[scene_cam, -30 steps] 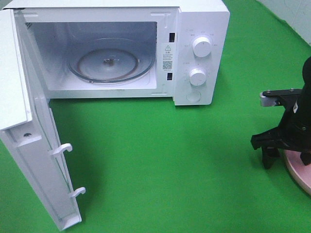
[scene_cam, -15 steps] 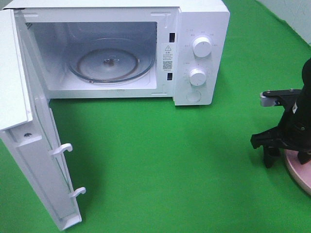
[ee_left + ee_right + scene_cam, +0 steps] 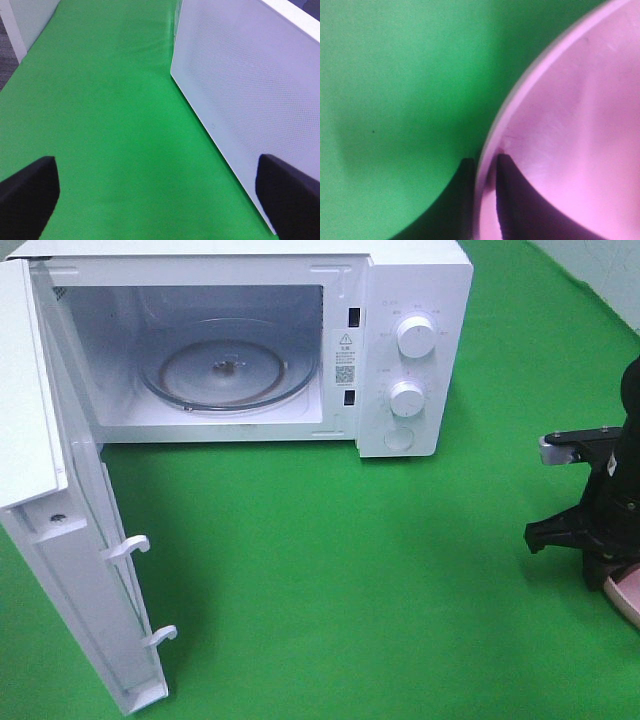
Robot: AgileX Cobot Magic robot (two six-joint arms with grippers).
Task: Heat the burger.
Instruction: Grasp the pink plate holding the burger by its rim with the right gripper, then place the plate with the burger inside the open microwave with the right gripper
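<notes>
Burger: none of the views shows it, so where it lies relative to either tool cannot be told. Right tool (image 3: 482, 167) is clamped on the rim of the pink plate (image 3: 570, 125). One dark finger (image 3: 462, 200) lies outside the rim over the green bench (image 3: 395, 100), the other sits inside on the plate's face, and only the thin rim parts them. The part of the plate seen beyond that tool is plain pink surface. From the high camera the same tool points down at the right edge of that view, with a sliver of plate showing just below and beside it. Microwave (image 3: 415, 300) stands well apart from that tool, across open green, its door (image 3: 80, 570) swung wide and its glass turntable (image 3: 228, 370) in view inside. Left tool (image 3: 160, 200) has its fingers spread wide apart with green bench between them. The door's white dotted face runs just beside one finger, and whether they touch cannot be told.
</notes>
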